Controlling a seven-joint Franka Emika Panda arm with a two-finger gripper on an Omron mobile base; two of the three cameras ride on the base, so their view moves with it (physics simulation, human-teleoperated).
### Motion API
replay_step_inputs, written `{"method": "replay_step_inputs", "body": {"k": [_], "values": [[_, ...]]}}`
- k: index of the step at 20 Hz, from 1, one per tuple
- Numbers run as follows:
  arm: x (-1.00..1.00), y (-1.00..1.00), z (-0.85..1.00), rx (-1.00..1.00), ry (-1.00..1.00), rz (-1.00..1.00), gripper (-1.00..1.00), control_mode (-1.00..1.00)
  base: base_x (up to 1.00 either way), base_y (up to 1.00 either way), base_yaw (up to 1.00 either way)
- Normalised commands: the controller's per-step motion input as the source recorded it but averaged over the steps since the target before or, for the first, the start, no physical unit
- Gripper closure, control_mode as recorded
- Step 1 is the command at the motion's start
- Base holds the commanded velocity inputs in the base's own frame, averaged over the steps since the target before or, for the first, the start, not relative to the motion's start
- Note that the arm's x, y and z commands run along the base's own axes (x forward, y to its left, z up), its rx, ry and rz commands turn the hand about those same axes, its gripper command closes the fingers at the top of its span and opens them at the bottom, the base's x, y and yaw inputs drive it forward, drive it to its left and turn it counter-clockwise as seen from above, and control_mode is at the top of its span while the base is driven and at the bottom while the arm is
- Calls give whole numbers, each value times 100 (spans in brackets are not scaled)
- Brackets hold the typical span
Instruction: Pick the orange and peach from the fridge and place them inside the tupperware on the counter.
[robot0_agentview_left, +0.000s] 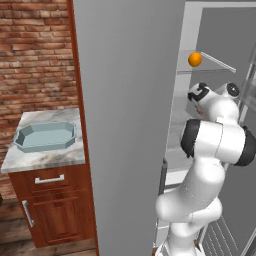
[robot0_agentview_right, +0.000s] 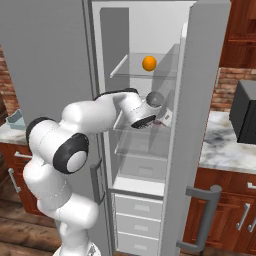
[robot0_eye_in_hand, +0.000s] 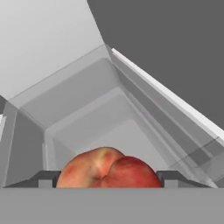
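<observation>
The peach (robot0_eye_in_hand: 109, 168), reddish-pink with a paler patch, sits deep between my gripper's (robot0_eye_in_hand: 108, 181) fingers, whose dark tips touch it on both sides. My arm reaches into the open fridge (robot0_agentview_right: 150, 30), with the hand (robot0_agentview_right: 150, 114) at a middle glass shelf. One shelf higher lies the orange (robot0_agentview_right: 149, 63), a bright ball also seen in the left base view as the orange (robot0_agentview_left: 195, 59). The pale blue-grey tupperware (robot0_agentview_left: 46, 136) rests empty on the marble counter (robot0_agentview_left: 45, 159) left of the fridge.
The wide grey fridge door (robot0_agentview_left: 125, 125) stands shut between the counter and the fridge interior. A second counter (robot0_agentview_right: 225, 145) with a dark appliance (robot0_agentview_right: 245, 111) lies to the right. Fridge drawers (robot0_agentview_right: 135, 210) are below the shelves.
</observation>
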Motion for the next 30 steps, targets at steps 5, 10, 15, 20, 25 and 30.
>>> {"method": "replay_step_inputs", "body": {"k": [5, 10, 15, 20, 25, 30], "values": [[-41, 20, 61, 0, 9, 0, 100, -100, 0, 0, 0], [-40, 17, 66, 0, 22, 0, 100, -100, 0, 0, 0], [-58, 19, 46, 0, 20, 0, 100, -100, 0, 0, 0], [-68, 35, 19, 0, 18, 0, 100, -100, 0, 0, 0], [-65, 42, 1, 0, 7, 0, 100, -100, 0, 0, 0], [-70, 25, -7, -3, -4, 0, 100, -100, 0, 0, 0]]}}
